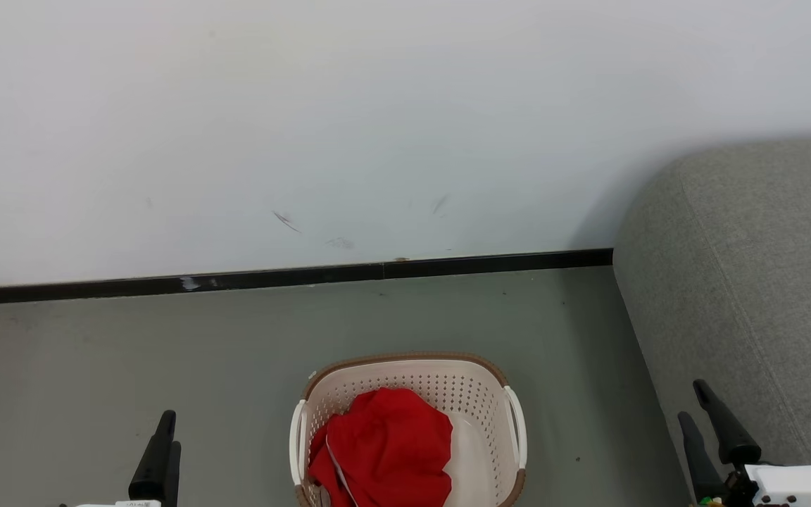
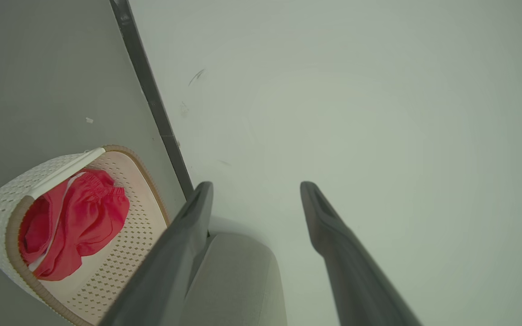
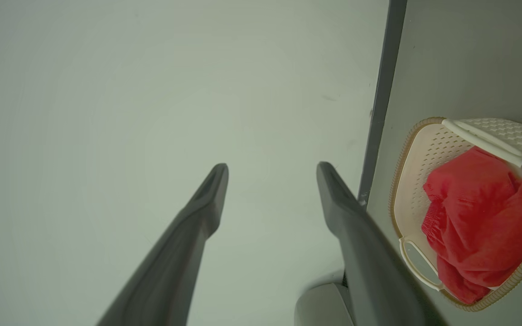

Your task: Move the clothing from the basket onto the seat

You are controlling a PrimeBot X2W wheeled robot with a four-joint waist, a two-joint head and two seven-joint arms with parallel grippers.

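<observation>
Grey floor [image 1: 96, 366]: basket [image 1: 476, 384] with clothing [image 1: 391, 443] near, seat [image 1: 750, 282] at right. Spread, empty: left gripper [image 2: 256, 188], right gripper [image 3: 272, 167]. Pinch top fold deep, lift straight.

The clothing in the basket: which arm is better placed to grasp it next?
Left, probably. The clothing is bunched toward the basket's left side, nearer the open left end effector. The right end effector, also open, sits farther off, beside the seat.

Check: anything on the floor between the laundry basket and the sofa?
Only bare grey floor separates the laundry basket from the sofa, seen in the head view.
</observation>
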